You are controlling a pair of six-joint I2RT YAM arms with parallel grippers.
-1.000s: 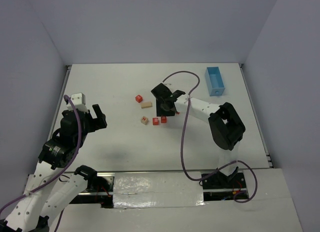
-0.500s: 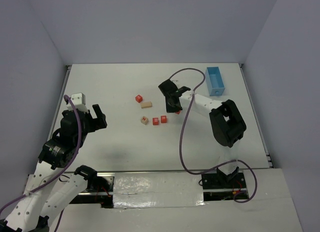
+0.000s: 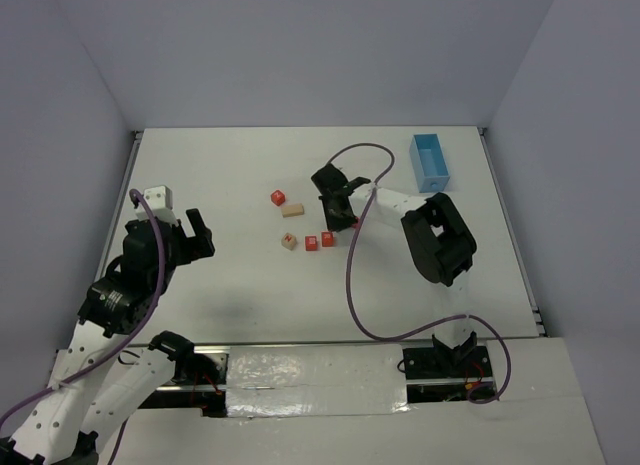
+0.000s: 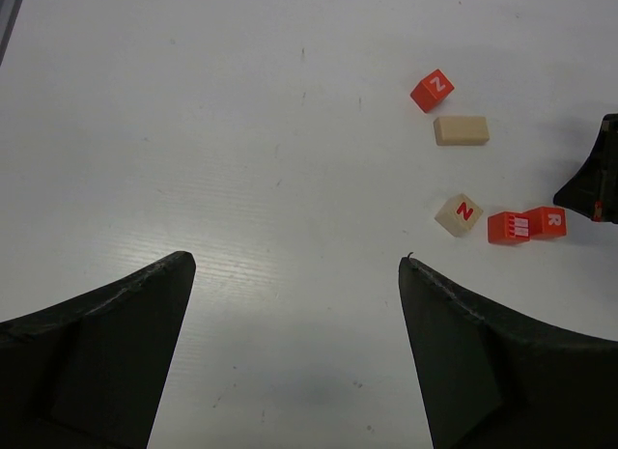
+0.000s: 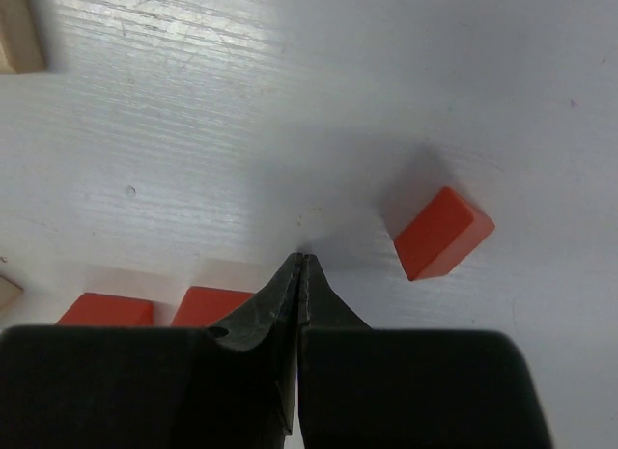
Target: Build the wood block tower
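Since one second ago: right gripper [image 5: 301, 261] pulled back off the marked red block [image 4: 508, 227] and the red R cube [image 4: 547, 220] toward the far side of the table [image 3: 230, 165], and closed from half open to fully together. Right elbow drawn in toward the centre. Left arm and wood blocks [image 3: 289, 241] unchanged in position.

Left gripper [image 4: 294, 264]: at the left side of the table, raised, jaws spread wide, nothing between them. Well apart from every block.

Wood blocks, left to right in the top view, each lying singly on the table:
- Red N cube [image 4: 432, 89]: farthest back, turned askew.
- Tan oblong block [image 4: 461, 130]: just beside the red N cube, on its near right.
- Tan N cube [image 4: 458, 214]: nearer the arms, turned diagonal.
- Marked red block and red R cube: side by side just right of the tan N cube, with a thin gap between them in the right wrist view.
- Plain red block [image 5: 442, 233]: alone, to the right of the right gripper's tips. Mostly hidden behind the gripper in the top view.

Right gripper: fingers pressed together tip to tip, holding nothing. Tips aimed down at bare table between the red pair and the plain red block. Contact with the table surface: cannot tell.

Light-blue tray [image 3: 431, 163]: toward the far right corner, well apart from the blocks.
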